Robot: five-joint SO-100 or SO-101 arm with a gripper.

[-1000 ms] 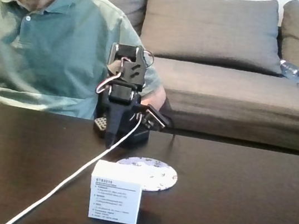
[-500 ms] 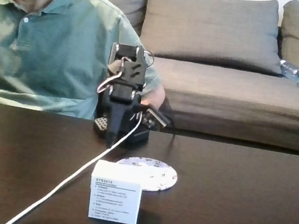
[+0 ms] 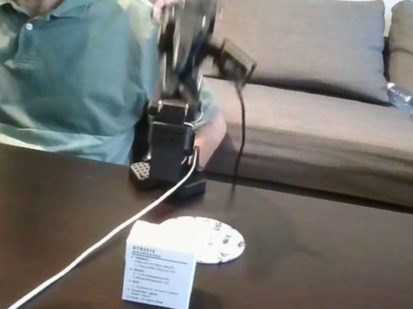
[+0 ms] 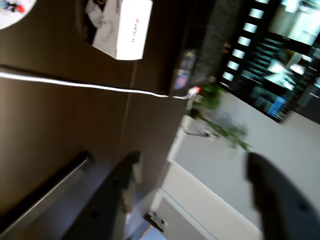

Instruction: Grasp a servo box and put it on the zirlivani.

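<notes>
a small white servo box [image 3: 160,265] stands on the dark table [image 3: 327,281], its printed label facing the fixed camera, directly in front of the zirlivani [image 3: 213,241] and overlapping the disc's near edge in the fixed view, though whether the two touch cannot be told. the speckled white disc lies flat between the box and the black arm base [image 3: 166,172]. a white cable [image 3: 104,242] runs from the base past the box's left side. judged from its look, the box is light, stiff cardboard with smooth sides, best pinched across two opposite upright faces, gently enough not to dent it. in the wrist view the gripper [image 4: 200,200] hangs blurred with its jaws spread wide and nothing between them, the box [image 4: 122,27] well apart from it near the top of that view. a person in a green polo shirt [image 3: 64,63] sits behind the base, before a grey sofa [image 3: 318,86].
</notes>
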